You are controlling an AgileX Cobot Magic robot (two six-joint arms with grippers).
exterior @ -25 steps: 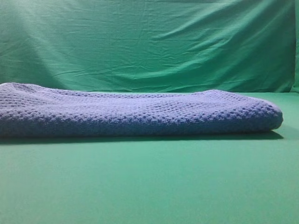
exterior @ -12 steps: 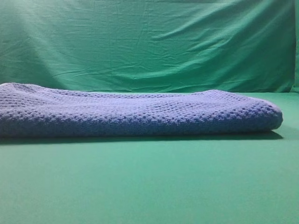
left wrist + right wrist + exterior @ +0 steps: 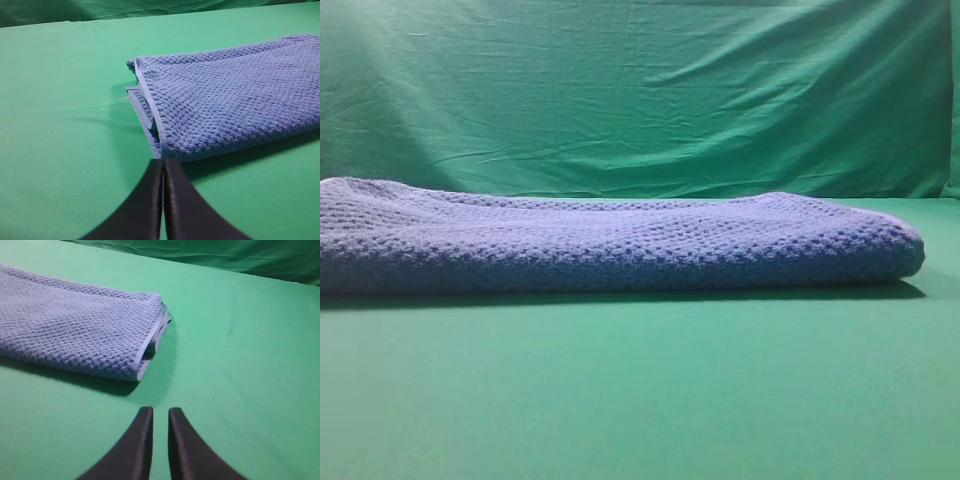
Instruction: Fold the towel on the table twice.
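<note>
Wrinkled green backdrop cloth [image 3: 640, 90] hung behind the table [image 3: 640, 400], where the towel [image 3: 610, 245] lay folded in layers. Left hand [image 3: 163, 167] was closed and empty near the towel's near-left corner; right hand [image 3: 160, 416], nearly closed, held nothing.

The towel [image 3: 230, 95] runs off the picture's right edge, beyond the jaws. Its layers' inner folds, ahead of the jaws, stay hidden.

Behind my work area I see a green backdrop [image 3: 640, 90] hung as a wall, wrinkled with long diagonal creases. It runs darker toward the upper right corner and brighter across the middle, so the light is soft and uneven. From both wrist views, it shows as a dark green band far ahead of each end effector.
</note>
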